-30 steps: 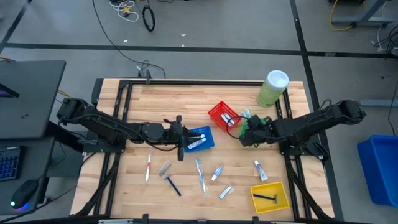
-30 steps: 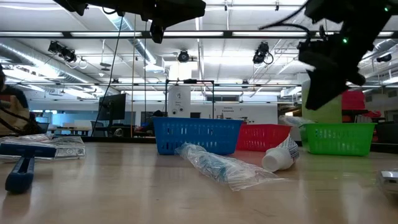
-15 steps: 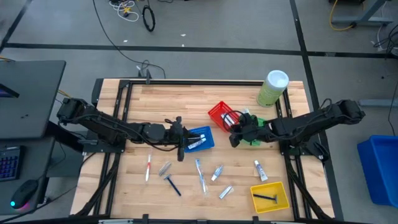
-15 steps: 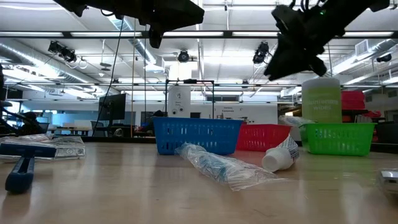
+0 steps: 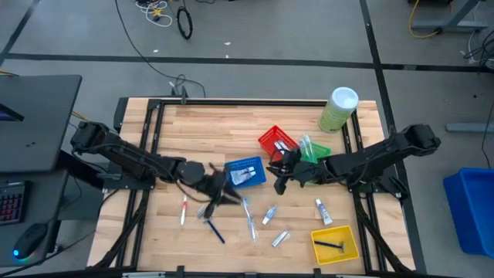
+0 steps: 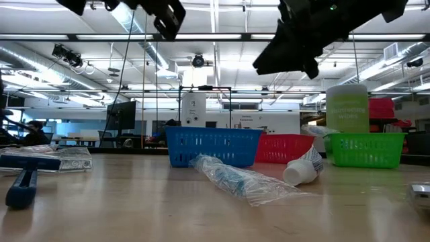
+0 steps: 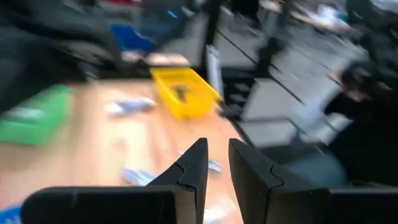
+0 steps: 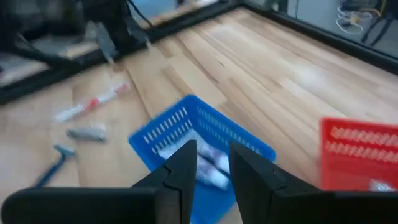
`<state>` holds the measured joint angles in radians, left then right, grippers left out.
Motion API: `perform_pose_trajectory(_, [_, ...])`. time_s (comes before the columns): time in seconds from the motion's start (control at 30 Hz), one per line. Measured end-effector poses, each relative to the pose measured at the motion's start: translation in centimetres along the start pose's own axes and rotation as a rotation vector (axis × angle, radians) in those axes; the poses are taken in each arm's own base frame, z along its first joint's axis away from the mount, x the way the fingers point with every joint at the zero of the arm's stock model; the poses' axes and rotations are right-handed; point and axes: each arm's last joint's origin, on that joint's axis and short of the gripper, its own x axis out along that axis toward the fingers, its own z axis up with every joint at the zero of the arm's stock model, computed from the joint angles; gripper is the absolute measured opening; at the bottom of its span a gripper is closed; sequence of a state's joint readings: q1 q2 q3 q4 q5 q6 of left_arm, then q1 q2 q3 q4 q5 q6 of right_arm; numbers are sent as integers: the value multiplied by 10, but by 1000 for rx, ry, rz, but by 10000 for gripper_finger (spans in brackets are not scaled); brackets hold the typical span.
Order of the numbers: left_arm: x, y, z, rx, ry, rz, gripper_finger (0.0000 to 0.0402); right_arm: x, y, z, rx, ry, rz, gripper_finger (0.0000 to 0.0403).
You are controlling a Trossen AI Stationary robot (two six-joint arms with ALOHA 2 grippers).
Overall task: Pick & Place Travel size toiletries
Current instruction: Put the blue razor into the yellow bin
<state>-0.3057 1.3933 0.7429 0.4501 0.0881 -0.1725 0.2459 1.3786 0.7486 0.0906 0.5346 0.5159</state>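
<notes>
Loose toiletries lie flat on the near half of the table: a red-handled toothbrush [image 5: 184, 208], a dark blue razor [image 5: 214, 228], a pale blue toothbrush [image 5: 248, 217] and white tubes [image 5: 269, 215] [image 5: 280, 238] [image 5: 322, 210]. More white tubes lie in the blue basket [image 5: 245, 171]. My left gripper [image 5: 225, 194] [image 7: 217, 146] hovers just near-left of that basket, above the razor and toothbrushes. Its fingers are drawn to a narrow slit and hold nothing. My right gripper [image 5: 276, 178] [image 8: 212, 149] hovers just right of the blue basket, with its fingers likewise close together and empty.
A red basket [image 5: 278, 143] and a green basket [image 5: 314, 151] stand behind the right gripper. A yellow basket [image 5: 334, 243] with a razor inside sits at the near right. The pale-green cylinder [image 5: 340, 108] stands at the far right corner. Bare wood lies along the far left.
My right gripper has travelled from over the green basket toward the table's left, ending beside the blue basket. My left gripper has swung from the blue basket's left side toward the near edge, over the loose items, turning as it went. Nothing on the table has moved.
</notes>
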Motion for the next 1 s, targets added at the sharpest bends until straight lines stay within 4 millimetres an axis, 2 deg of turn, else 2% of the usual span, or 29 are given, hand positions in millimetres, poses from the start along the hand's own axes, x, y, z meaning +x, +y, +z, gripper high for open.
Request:
perform_pose_trajectory(0.17, [0, -27, -16, 4, 135, -108, 71, 12, 5, -4, 10, -29, 14, 99])
perform_pose_trajectory(0.3, [-2, -43, -29, 7, 234, -68, 71, 20, 7, -9, 11, -33, 8, 101])
perform_pose_trajectory(0.43, [1, -44, -44, -26, 318, 10, 71, 26, 7, -13, 14, -36, 5, 99])
perform_pose_trajectory(0.6, [16, -44, -69, -52, 423, -30, 72, 29, 7, -13, 22, -42, 5, 99])
perform_pose_trajectory(0.77, [29, -40, -97, -75, 527, -11, 95, 29, 7, -13, 21, -41, 4, 99])
perform_pose_trajectory(0.87, [33, -41, -108, -31, 562, -24, 119, 29, 6, -13, 15, -39, -1, 98])
perform_pose_trajectory(1.0, [34, -52, -120, 117, 598, -91, 146, 30, 5, -12, -22, -40, -3, 99])
